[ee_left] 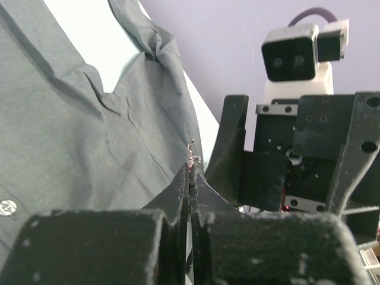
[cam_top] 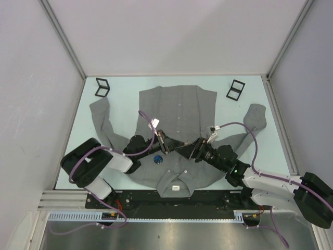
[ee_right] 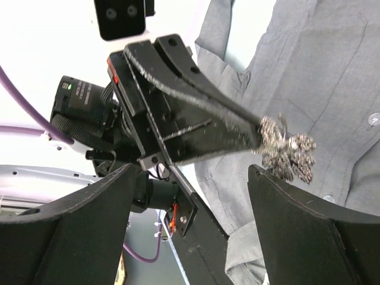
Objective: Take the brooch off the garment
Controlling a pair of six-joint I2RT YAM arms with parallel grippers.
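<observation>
**Q:** Left wrist view: which step?
**A:** Handover. The left gripper (ee_left: 191, 178) is clenched on the brooch (ee_left: 192, 159), well above the shirt (ee_left: 71, 148) front. The pin is free of the cloth.

**Q:** Right wrist view?
**A:** The right gripper (ee_right: 187, 178) stands wide open and empty, near the brooch. The next move probably calls for closing it on the brooch to take it over.

**Q:** Top view?
**A:** The shirt lies spread on a pale table (cam_top: 119, 86); plain grey walls (cam_top: 31, 78) enclose it.

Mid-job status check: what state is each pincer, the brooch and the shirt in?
Left pincer: shut on the brooch.
Right pincer: open, holding nothing.
Brooch: clamped at the left pincer's tip; pin free of the cloth.
Shirt: spread out on the table, collar at the near edge.
</observation>
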